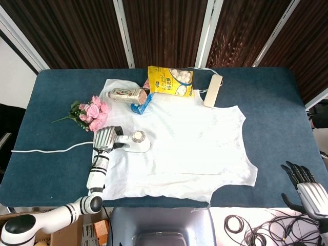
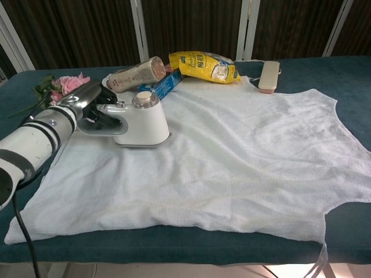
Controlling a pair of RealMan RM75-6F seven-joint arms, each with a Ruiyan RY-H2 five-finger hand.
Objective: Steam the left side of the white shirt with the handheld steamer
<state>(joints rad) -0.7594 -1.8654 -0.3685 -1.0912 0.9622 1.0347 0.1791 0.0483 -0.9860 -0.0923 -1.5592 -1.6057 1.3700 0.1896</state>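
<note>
L hand [image 2: 87, 110] grips steamer [image 2: 142, 120] on shirt's [image 2: 243, 150] left side.
Writing: yellow bag [image 2: 203, 65] has print, too small to read; brown packet [image 2: 136, 72] and blue box [image 2: 162, 87] labels also unreadable. L arm reaches in from lower left, forearm low over shirt edge, fingers wrapped tight round steamer handle; steamer sits flat, base on cloth, cap up, cord [image 1: 46, 150] trailing left over table [image 1: 56, 102]. Shirt lies spread across table centre; bag, packet, box at its far edge, flowers [image 1: 91, 114] just left of it, beige power strip [image 1: 213, 90] by far right corner. R hand [image 1: 307, 189] at lower right off table edge, holds nothing, fingers slightly spread.
</note>
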